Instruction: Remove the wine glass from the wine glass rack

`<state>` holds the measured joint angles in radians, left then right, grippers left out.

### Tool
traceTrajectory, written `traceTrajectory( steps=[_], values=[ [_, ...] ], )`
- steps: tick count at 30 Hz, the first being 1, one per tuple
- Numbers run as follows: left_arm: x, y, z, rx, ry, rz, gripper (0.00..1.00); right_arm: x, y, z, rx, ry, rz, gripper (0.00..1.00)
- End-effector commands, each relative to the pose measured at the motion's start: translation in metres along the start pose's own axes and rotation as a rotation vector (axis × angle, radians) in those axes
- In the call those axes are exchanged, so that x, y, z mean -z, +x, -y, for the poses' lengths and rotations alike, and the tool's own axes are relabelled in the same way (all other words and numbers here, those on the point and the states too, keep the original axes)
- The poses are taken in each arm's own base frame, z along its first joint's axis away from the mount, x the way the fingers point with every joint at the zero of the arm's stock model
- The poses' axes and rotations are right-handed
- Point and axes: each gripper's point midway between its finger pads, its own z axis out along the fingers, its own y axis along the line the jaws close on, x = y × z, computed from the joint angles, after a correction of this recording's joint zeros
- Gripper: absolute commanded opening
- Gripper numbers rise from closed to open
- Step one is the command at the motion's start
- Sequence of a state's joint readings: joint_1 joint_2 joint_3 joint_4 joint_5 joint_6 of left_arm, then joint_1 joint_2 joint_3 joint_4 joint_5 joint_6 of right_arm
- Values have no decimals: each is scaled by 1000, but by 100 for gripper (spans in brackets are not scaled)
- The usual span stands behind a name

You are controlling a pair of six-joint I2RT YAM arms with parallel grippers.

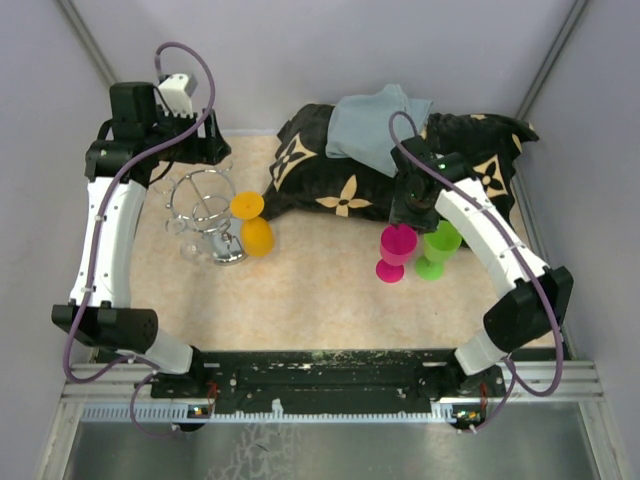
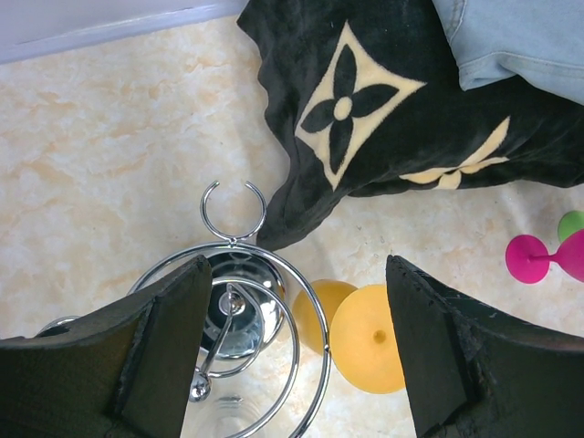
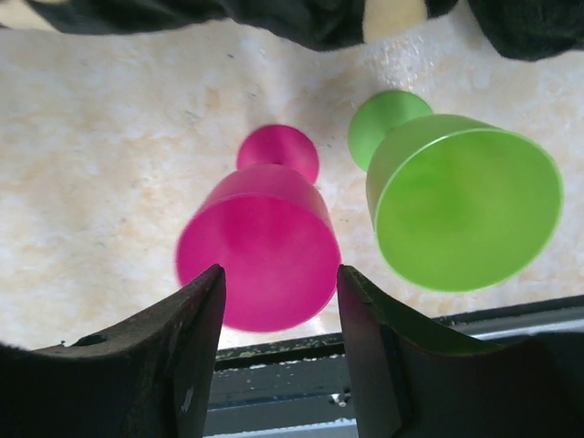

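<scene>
Nearest me, a magenta plastic wine glass [image 1: 396, 250] and a lime-green plastic wine glass [image 1: 437, 247] stand upright on the beige marbled table [image 1: 320, 310], well apart from the rack. My right gripper [image 3: 279, 283] hangs over the magenta one, jaws part-open, gripping nothing. Farther left, an orange plastic wine glass [image 2: 367, 338] sits foot-up against the ring of the chrome wire wine glass rack [image 2: 235, 310]. I cannot tell whether it hangs there, and I judge the removal not yet done. My left gripper [image 2: 299, 283] hovers above, jaws wide. Beyond, a black-and-cream patterned blanket [image 1: 340, 185] under a pale blue cloth [image 1: 375, 120] reaches almost to the rack.
</scene>
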<state>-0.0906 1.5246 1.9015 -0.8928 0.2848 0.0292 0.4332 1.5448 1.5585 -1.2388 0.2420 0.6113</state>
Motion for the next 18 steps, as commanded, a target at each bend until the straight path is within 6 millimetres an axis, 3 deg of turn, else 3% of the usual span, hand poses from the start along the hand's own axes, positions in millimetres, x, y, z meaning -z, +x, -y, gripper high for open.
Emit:
traceTrajectory(
  steps=[1,6,10,13,18],
  values=[
    [1,-5,1,10,6,8,82,61,-30,-6,-43,-122,131,53],
    [12,-14,-15,45,-57,43,83,113,-59,-20,-63,-238,227,54],
    [27,-10,-40,147,-89,47,83,131,-72,-46,-59,-363,256,54],
    [44,-5,-58,234,-102,68,83,132,-75,-82,-52,-496,260,55],
    [72,10,-94,394,-142,102,83,128,-65,-159,-9,-710,201,55]
  ],
)
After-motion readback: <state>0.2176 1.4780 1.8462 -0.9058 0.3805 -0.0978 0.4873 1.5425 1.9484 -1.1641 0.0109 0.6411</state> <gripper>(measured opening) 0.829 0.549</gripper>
